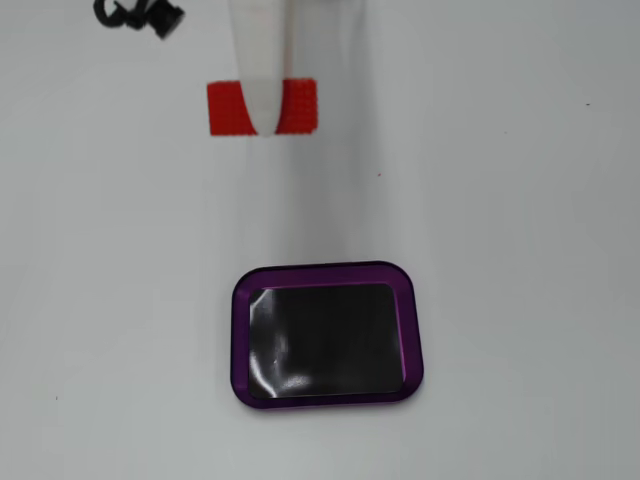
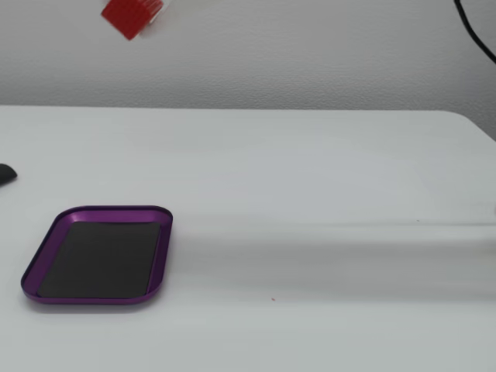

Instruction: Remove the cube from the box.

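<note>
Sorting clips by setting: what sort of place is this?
Probably a bare test bench: plain white table, blank wall, only a purple tray and a red block held up by a gripper.

cube (image 2: pixel 132 15) raised above table (image 2: pixel 325 194) — box (image 2: pixel 97 213) well apart, empty

A: What is the tabletop (image 1: pixel 520 250) like?
B: Plain white and smooth in both fixed views, with a few tiny dark specks scattered on it.

A: What lies directly on it?
B: The box (image 1: pixel 240 330), a purple-rimmed tray with a glossy black floor. In a fixed view (image 2: pixel 35 267) it sits near the left front of the tabletop (image 2: pixel 325 232).

A: Anything else resting there?
B: A small dark object (image 2: pixel 6 173) at the left edge, cut off by the frame; what it is can't be told.
</note>
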You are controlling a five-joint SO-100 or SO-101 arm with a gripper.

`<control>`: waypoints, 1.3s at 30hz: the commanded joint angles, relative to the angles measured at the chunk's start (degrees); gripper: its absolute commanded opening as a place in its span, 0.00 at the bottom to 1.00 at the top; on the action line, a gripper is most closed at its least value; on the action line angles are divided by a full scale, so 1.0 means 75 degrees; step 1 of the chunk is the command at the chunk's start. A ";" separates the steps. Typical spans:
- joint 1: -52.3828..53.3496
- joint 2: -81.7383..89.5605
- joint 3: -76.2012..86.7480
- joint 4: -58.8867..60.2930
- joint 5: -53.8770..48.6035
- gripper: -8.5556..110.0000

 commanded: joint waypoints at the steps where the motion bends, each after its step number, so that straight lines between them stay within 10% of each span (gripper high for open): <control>1: 0.0047 0.1758 0.2320 -0.0832 -0.0047 0.07; 18: 0.0059 0.8063 1.1531 -0.3680 -0.2086 0.07; 39: 0.0070 1.1684 1.3887 -0.3012 -0.2555 0.12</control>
